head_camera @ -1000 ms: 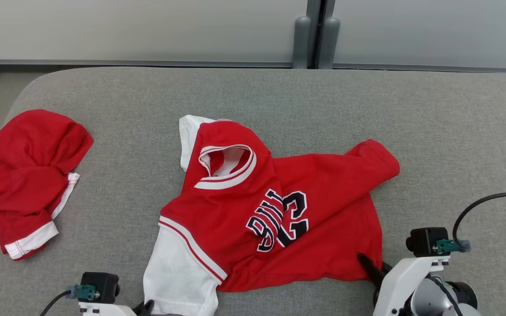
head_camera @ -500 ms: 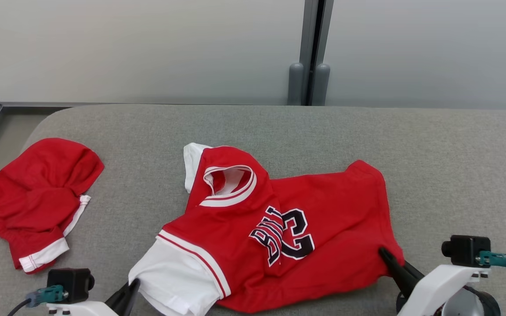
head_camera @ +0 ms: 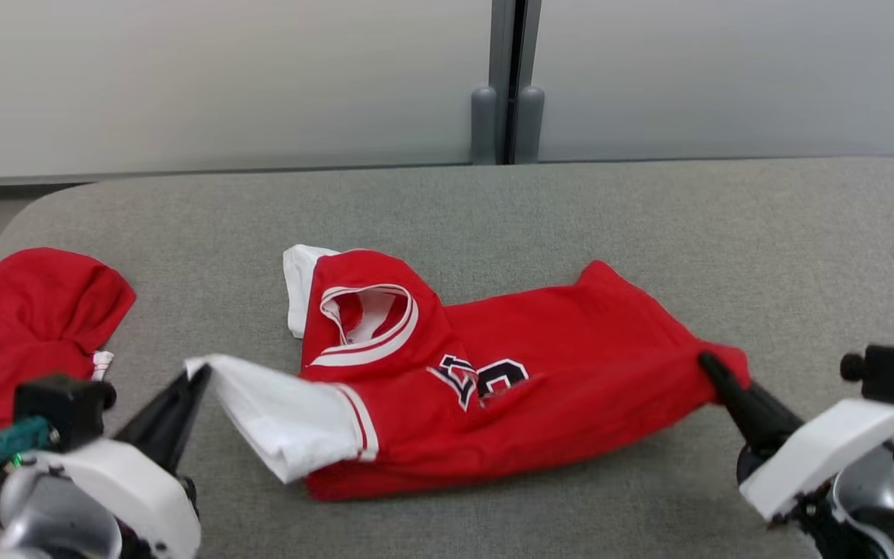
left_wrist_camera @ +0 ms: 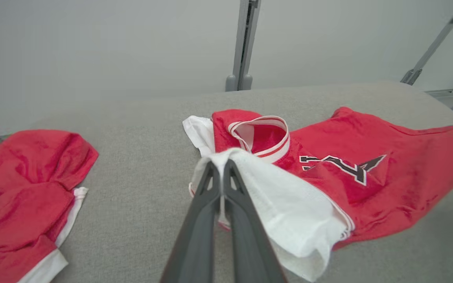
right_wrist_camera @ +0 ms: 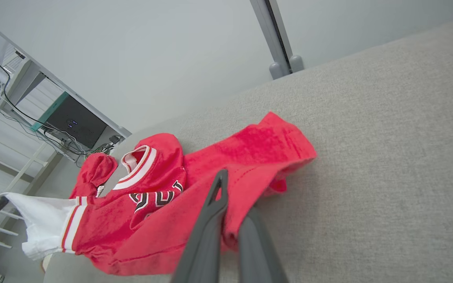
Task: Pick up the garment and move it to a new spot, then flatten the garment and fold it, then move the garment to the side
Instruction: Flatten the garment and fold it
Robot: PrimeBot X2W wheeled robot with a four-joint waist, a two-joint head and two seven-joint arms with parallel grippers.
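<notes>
Garment [head_camera: 556,373] of red-and-white knit cloth stretched left-to-right between arms; left gripper [head_camera: 199,373] pinched shut on its white sleeve; right gripper [head_camera: 707,363] apparently clamped its red hem.

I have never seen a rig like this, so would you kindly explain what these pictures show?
It is a two-armed robot working at a grey padded table. The head view looks down from the robot's head, and each wrist view looks along one arm's two dark fingers. On the table lies a red jersey with white sleeves. Off to the robot's left is a second red garment. The left tool is shut on the jersey's white sleeve. The right tool is shut on the red edge at the opposite end. Both held ends are raised off the table, while the collar part lies on it.
</notes>
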